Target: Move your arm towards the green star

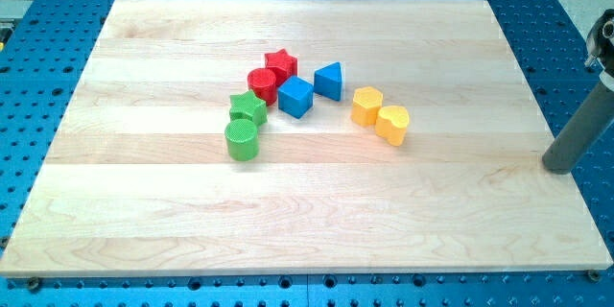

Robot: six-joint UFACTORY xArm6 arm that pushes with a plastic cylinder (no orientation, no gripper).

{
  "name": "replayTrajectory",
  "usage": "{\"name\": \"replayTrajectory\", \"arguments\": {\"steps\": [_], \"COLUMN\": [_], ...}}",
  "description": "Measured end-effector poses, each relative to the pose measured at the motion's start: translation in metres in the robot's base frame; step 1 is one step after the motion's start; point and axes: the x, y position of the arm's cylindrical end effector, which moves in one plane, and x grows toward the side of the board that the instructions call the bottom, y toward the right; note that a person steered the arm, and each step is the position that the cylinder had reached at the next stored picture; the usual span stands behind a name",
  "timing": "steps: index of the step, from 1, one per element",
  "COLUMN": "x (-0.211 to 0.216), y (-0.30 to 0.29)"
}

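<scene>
my tip (558, 167) far right, green star (247, 107)

The pale wooden board (307, 211) shows lengthwise grain and a smooth matt finish. The green plastic star (247, 107) and the green plastic cylinder (242, 140) have finely ribbed surfaces. The blue perforated metal table (58, 19) looks matt. The dark grey rod (580, 129) looks smooth.
</scene>
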Motion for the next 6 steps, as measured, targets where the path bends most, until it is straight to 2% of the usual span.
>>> {"name": "replayTrajectory", "arguments": {"steps": [3, 4, 5, 6], "x": [-0.003, 0.016, 0.031, 0.032], "y": [-0.012, -0.064, -0.169, -0.223]}}
